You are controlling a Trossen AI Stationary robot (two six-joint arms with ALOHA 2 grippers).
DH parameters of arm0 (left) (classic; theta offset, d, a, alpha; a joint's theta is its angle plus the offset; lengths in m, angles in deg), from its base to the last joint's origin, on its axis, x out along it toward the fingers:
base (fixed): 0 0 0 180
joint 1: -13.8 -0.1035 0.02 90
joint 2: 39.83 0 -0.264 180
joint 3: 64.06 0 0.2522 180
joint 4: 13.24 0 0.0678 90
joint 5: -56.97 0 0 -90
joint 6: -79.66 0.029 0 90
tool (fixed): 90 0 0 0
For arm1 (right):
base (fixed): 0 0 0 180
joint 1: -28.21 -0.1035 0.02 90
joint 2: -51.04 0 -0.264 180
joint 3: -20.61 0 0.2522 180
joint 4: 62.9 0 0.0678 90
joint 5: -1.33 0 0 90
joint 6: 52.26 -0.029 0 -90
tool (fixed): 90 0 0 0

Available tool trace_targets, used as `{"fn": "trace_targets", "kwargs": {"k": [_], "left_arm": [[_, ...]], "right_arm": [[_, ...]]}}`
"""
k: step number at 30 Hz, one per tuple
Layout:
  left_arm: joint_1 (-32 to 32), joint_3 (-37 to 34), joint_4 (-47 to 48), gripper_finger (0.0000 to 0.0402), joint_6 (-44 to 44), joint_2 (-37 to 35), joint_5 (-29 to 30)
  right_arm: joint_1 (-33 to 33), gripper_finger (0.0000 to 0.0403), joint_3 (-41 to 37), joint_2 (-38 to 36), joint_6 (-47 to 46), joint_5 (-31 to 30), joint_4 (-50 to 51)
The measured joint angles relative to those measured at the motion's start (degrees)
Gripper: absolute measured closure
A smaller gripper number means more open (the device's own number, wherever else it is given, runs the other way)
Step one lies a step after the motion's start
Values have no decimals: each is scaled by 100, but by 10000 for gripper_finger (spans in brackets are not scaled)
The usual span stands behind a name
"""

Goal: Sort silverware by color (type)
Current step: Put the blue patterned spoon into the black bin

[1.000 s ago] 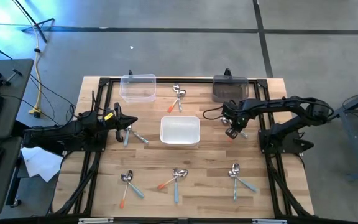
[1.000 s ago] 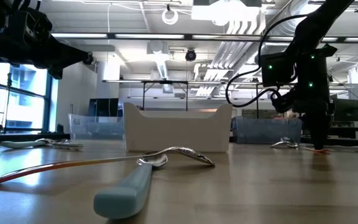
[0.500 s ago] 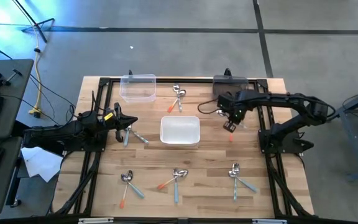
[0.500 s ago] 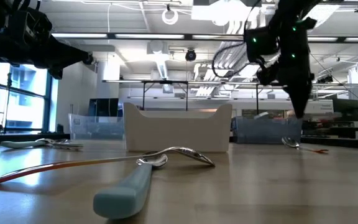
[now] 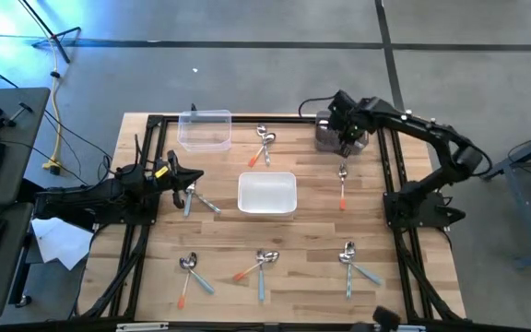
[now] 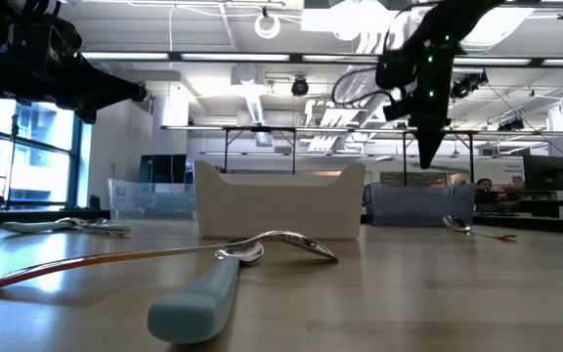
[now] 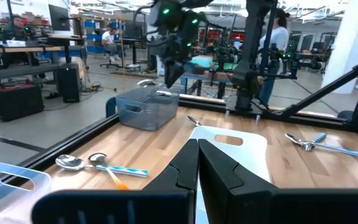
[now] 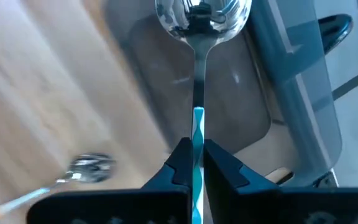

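My right gripper [image 5: 348, 140] hangs over the grey bin [image 5: 333, 132] at the table's far right and is shut on a light-blue-handled spoon [image 8: 199, 74]. The spoon's shiny bowl [image 8: 202, 15] sticks out to the side over the bin. An orange-handled spoon [image 5: 342, 187] lies flat on the wood near the bin. My left gripper [image 7: 197, 155] waits shut at the table's left, beside two spoons [image 5: 194, 198]. Further spoons lie near the far edge [image 5: 264, 143] and in three small groups along the near edge [image 5: 261, 266]. My right gripper pinches the spoon's light-blue handle [image 8: 198, 134] between its two fingers [image 8: 180, 163]. It comes from above, pointing down, with the fingers crosswise to the handle. The spoon is lifted clear and held about level over the grey bin.
A white bin [image 5: 266, 194] sits at the table's middle and a clear bin [image 5: 204, 127] at the far left. Black frame rails run along the table's sides. Desks, a keyboard and paper lie to the left. People sit in the room beyond the table.
My right gripper has risen from the table beside the white bin and swung toward the far edge to a spot above the grey bin, carrying the blue-handled spoon lifted clear. The orange-handled spoon stayed on the wood where the gripper was.
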Motion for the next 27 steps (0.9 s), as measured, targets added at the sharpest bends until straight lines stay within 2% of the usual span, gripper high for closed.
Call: {"fn": "trace_targets", "kwargs": {"k": [5, 12, 16, 22, 27], "left_arm": [[0, 0, -14, 399, -2, 0, 1], [0, 0, -52, 399, 2, 0, 3], [0, 0, -52, 399, 4, 0, 93], [0, 0, -54, 399, 50, 0, 200], [0, 0, -52, 399, 59, 1, 190]], "right_arm": [[487, 395, 0, 466, 612, 34, -506], [847, 395, 0, 1009, 914, 297, -739], [924, 395, 0, 1248, 929, 499, -865], [935, 395, 0, 1525, 972, 456, -988], [913, 369, 0, 1565, 943, 456, -992]]}}
